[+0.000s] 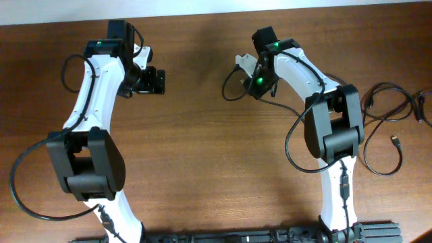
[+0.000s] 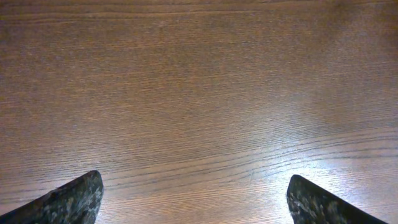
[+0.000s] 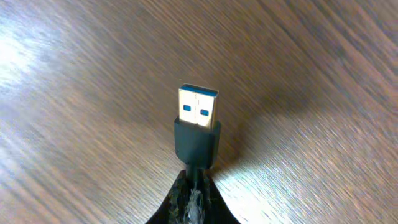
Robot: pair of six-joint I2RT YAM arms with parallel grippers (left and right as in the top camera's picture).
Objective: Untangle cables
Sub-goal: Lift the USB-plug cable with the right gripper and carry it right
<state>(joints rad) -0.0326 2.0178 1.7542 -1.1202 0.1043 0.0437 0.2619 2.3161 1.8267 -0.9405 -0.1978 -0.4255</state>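
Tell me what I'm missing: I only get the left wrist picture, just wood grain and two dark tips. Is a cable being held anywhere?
Observer: Yes, by the other arm. The right gripper is shut on a black USB plug, whose metal end points away from the fingers.
Operator: Where are the other cables?
Observer: From overhead, the cables lie in loose loops by the right edge of the table, outside the right arm.
Operator: Is my hand anywhere near them?
Observer: No. The left gripper hovers open on the table's left side, the right arm between it and the loops.
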